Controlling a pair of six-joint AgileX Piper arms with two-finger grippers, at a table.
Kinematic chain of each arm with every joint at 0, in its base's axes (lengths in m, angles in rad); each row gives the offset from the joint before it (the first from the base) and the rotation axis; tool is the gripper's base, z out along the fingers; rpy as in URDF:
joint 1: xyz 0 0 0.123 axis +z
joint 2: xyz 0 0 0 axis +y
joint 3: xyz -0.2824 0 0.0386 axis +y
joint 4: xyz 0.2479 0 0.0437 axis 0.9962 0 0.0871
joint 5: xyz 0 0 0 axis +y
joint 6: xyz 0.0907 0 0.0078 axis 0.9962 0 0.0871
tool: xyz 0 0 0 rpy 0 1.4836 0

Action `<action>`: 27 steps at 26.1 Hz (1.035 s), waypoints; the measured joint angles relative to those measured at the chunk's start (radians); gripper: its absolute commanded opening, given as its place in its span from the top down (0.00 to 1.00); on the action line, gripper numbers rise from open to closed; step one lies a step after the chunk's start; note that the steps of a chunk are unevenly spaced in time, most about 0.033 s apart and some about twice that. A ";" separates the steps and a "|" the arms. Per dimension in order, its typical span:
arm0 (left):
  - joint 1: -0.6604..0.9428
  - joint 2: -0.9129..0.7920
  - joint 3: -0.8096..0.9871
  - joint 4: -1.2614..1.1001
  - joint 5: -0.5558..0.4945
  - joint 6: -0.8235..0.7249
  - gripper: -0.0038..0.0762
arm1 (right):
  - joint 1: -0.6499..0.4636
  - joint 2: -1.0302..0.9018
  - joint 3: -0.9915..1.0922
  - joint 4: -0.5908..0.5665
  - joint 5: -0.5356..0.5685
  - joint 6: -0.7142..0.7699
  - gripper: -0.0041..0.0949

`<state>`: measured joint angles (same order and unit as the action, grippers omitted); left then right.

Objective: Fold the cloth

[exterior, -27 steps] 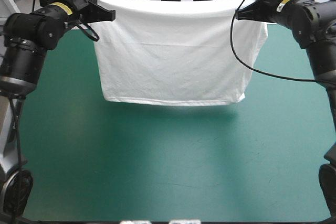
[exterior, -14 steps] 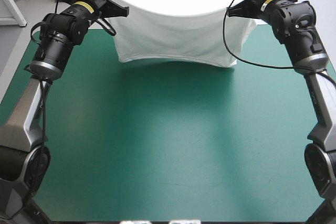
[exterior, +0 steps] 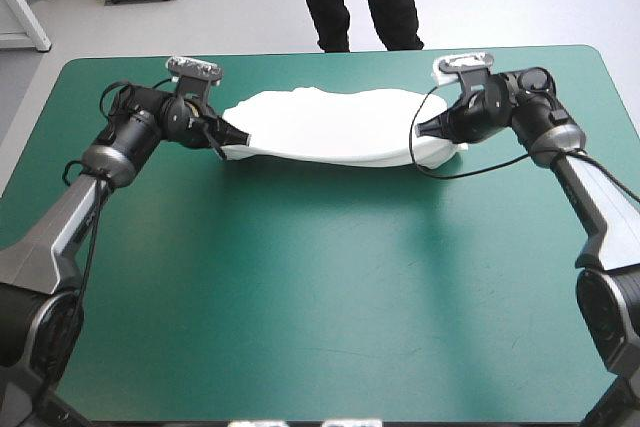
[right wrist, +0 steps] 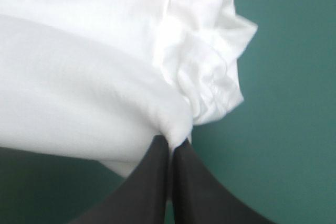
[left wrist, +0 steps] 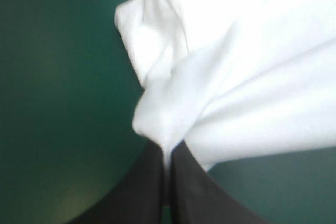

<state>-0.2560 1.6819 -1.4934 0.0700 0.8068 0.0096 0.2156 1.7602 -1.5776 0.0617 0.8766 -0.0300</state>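
T-shirt (exterior: 325, 125), upper centre of frame: soft, light, limp, sags btwn grips. Left gripper (exterior: 236, 137) & right gripper (exterior: 421, 131) each pinched tight on an end; best held by corners.

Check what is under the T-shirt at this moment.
Only the teal-green cover shows at the edges of the T-shirt, whose ends the left gripper and right gripper pinch, jaws shut. Anything beneath its bunched middle is hidden by the fabric.

both arms stretched forward and low, forearms angled inward so the wrists faced each other. the left gripper (exterior: 232, 137) and the right gripper (exterior: 420, 133), well apart, each had its black fingers pressed all but together, pinching an end of the t-shirt (exterior: 320, 125).
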 measured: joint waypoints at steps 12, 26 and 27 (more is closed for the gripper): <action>0.000 -0.267 0.480 -0.070 0.052 -0.004 0.96 | 0.000 -0.253 0.487 0.088 0.018 -0.016 0.98; 0.000 -0.398 0.685 -0.111 0.095 -0.004 0.54 | 0.000 -0.374 0.640 0.139 0.105 -0.040 0.60; 0.000 -0.398 0.685 -0.110 0.095 -0.004 0.38 | 0.000 -0.372 0.641 0.137 0.108 -0.040 0.44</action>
<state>-0.2560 1.2843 -0.8086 -0.0402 0.9016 0.0059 0.2156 1.3887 -0.9368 0.1992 0.9843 -0.0696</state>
